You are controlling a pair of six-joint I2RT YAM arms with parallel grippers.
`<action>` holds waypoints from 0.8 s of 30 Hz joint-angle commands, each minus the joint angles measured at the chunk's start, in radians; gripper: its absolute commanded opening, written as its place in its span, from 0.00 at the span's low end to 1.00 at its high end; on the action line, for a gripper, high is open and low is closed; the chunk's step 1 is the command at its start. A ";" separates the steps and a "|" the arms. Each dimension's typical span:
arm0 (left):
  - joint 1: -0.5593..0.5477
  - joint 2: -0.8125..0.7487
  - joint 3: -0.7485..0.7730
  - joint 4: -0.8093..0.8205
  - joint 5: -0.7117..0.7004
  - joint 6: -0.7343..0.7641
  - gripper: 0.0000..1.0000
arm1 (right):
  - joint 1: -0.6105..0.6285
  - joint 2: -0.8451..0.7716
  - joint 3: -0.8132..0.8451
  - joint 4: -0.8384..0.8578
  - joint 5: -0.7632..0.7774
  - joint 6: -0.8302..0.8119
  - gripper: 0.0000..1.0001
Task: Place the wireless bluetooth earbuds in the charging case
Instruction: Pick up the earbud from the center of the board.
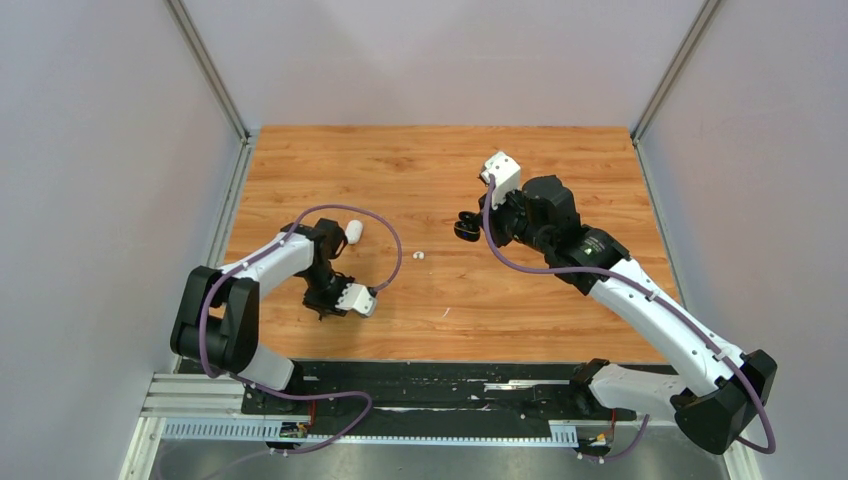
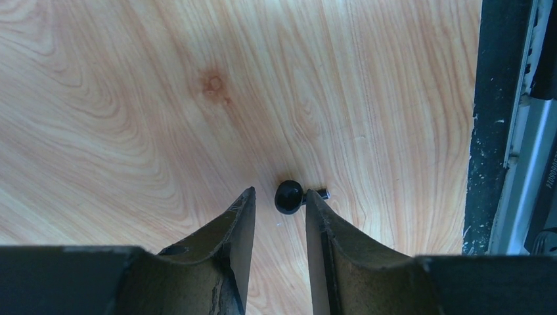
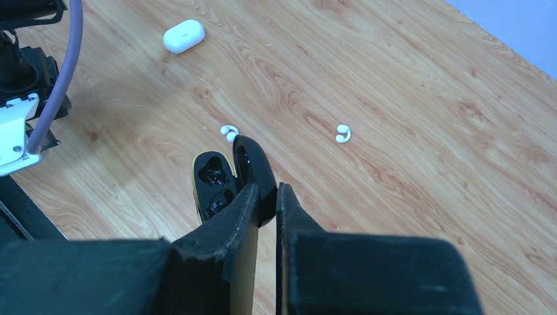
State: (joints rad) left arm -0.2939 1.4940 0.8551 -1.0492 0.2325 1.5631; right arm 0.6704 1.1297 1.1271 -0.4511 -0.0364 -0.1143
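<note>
Black earbud (image 2: 289,196) is lying between the left jaws' narrowly parted tips; right jaws are clamping the charging case (image 3: 255,172).

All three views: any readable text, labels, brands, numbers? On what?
No readable text in any view.
The black charging case, white case, black earbud and white earbuds: no markings visible.
Small pale mark on the right arm: too small to read.

No lettering, brand, number or sign can be read on the glossy black pebble-shaped plastic case (image 3: 211,186), the white pebble-shaped plastic case (image 3: 183,35) or the wood-grain desk (image 3: 407,85)
</note>
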 commanded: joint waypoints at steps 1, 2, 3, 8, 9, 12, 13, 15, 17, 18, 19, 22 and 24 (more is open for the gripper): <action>-0.001 -0.012 -0.024 0.029 -0.026 0.040 0.40 | -0.003 0.000 0.047 0.026 -0.013 -0.004 0.00; -0.001 -0.009 -0.028 0.031 -0.028 0.041 0.39 | -0.003 0.001 0.046 0.025 -0.013 -0.004 0.00; -0.001 -0.008 -0.030 0.031 -0.028 0.040 0.39 | -0.003 0.002 0.046 0.025 -0.013 -0.004 0.00; -0.001 0.006 -0.046 0.062 -0.050 0.035 0.31 | -0.003 0.004 0.049 0.025 -0.016 -0.004 0.00; -0.001 0.011 -0.049 0.065 -0.053 0.034 0.30 | -0.004 0.005 0.049 0.026 -0.016 -0.003 0.00; -0.001 0.020 -0.056 0.078 -0.068 0.031 0.26 | -0.003 0.008 0.051 0.026 -0.019 -0.002 0.00; -0.001 0.024 -0.061 0.085 -0.075 0.031 0.25 | -0.003 0.009 0.051 0.025 -0.020 -0.002 0.00; 0.000 0.029 -0.073 0.097 -0.090 0.033 0.23 | -0.003 0.011 0.053 0.026 -0.022 -0.002 0.00; -0.001 0.034 -0.084 0.104 -0.101 0.036 0.16 | -0.003 0.014 0.053 0.024 -0.022 -0.002 0.00; -0.001 0.036 -0.085 0.103 -0.102 0.032 0.12 | -0.003 0.013 0.053 0.024 -0.022 -0.002 0.00; 0.000 0.038 -0.084 0.103 -0.100 0.029 0.04 | -0.003 0.013 0.052 0.024 -0.022 -0.002 0.00; -0.001 0.001 -0.056 0.087 -0.060 -0.032 0.00 | -0.003 0.012 0.051 0.025 -0.014 -0.006 0.00; -0.001 -0.056 0.006 0.041 -0.005 -0.076 0.00 | -0.003 0.010 0.053 0.026 -0.005 -0.010 0.00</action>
State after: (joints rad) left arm -0.2962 1.4948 0.8101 -0.9951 0.1768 1.5558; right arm 0.6704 1.1446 1.1343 -0.4522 -0.0467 -0.1143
